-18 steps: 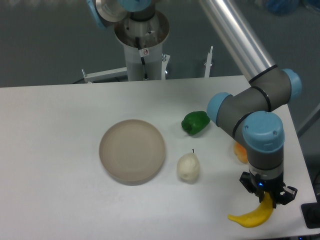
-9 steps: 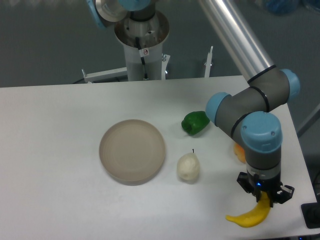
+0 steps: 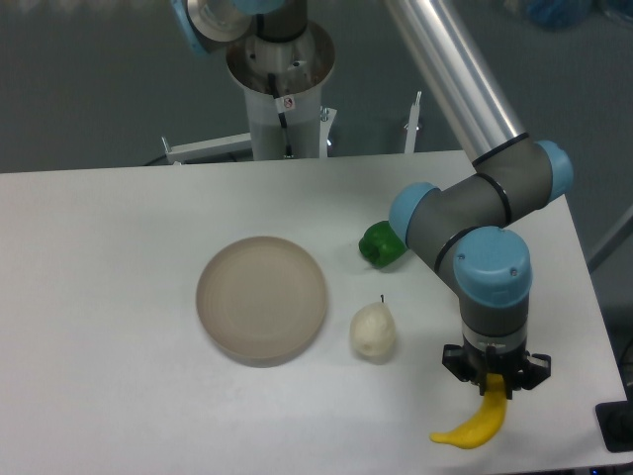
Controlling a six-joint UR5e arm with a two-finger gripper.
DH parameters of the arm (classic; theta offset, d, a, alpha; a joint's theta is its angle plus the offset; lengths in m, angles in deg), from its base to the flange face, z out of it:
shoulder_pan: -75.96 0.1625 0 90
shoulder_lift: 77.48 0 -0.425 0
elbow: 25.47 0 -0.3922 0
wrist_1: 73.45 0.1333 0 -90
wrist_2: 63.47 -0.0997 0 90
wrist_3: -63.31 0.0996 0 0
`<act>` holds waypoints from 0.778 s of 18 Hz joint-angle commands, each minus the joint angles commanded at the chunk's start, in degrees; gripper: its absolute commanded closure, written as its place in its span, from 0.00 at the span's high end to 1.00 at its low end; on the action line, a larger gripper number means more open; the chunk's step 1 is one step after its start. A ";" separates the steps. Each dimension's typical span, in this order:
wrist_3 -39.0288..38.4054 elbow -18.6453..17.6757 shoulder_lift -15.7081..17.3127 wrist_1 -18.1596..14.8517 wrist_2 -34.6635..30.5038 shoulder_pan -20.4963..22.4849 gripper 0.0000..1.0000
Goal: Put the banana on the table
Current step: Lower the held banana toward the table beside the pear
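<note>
Claw (image 3: 493,379) clamped on the upper end of the banana (image 3: 469,424), fingers closed tight around it. Banana hangs down and to the left from the claw, near the front right corner of the counter (image 3: 119,297); can't tell if its lower tip touches the surface.

Other stuff: round beige plate (image 3: 262,297) mid-counter, pale pear (image 3: 373,331) just right of the plate, green pepper (image 3: 382,243) behind the pear, partly hidden by the arm's elbow.

Risks, as I judge it: banana is close to the front edge, so letting go while it's tilted could let it roll or slide off the counter. If it's released too high it may bounce or spin on its curve. Grip is only at one end, so it may swing or slip out early. Pear is near but apart; probably no collision unless the arm sweeps left.
</note>
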 joint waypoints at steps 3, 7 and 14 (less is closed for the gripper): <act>-1.58 -2.90 0.62 0.00 0.18 0.97 0.35; -3.17 -4.83 0.44 0.09 0.26 1.23 0.35; -3.70 -6.86 0.62 0.26 0.35 1.32 0.35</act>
